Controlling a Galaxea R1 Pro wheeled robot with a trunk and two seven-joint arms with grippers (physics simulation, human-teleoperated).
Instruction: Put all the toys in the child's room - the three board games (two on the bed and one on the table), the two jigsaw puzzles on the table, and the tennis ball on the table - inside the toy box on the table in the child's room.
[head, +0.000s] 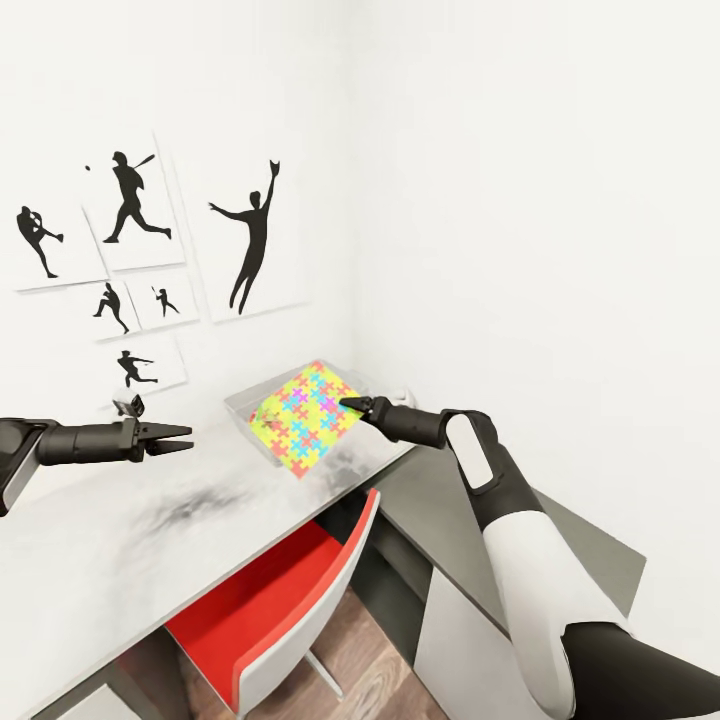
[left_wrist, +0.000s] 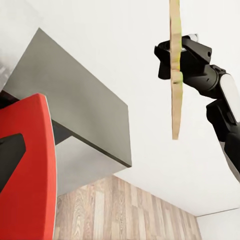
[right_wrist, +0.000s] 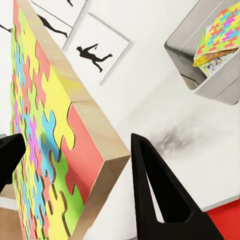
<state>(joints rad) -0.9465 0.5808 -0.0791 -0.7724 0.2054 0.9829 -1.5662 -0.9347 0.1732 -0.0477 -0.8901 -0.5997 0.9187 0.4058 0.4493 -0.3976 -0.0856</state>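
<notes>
The right arm, white-shelled with black joints, reaches forward and inward from the lower right of the head view, elbow bent, its forearm levelled toward the corner of the room. The right gripper (head: 352, 404) pinches the edge of a flat rectangular jigsaw puzzle (head: 304, 416) patterned with interlocking yellow, pink, orange, green and blue pieces. In the right wrist view the puzzle (right_wrist: 47, 140) shows a thick pale wooden edge and sits between the two black tapered fingers (right_wrist: 160, 195), clamped there. It hangs tilted above the light grey toy box (head: 243, 408), a bin with sloping sides and thick rim that stands at the far end of the table (head: 130, 540), near the corner. In the right wrist view the toy box (right_wrist: 200, 65) already contains a second puzzle-patterned sheet (right_wrist: 220, 27) and a printed flat box beneath it.

The left arm stretches in level from the left edge, its black gripper (head: 180, 438) held over the tabletop with its fingers slightly apart and nothing between them, well apart from the bin.

The tabletop is glossy white marbled with smoky grey. A red chair with white shell (head: 270, 610) is tucked under it, above wood-plank floor (head: 370, 670). Black sports silhouette pictures (head: 255, 240) hang on the white wall.
</notes>
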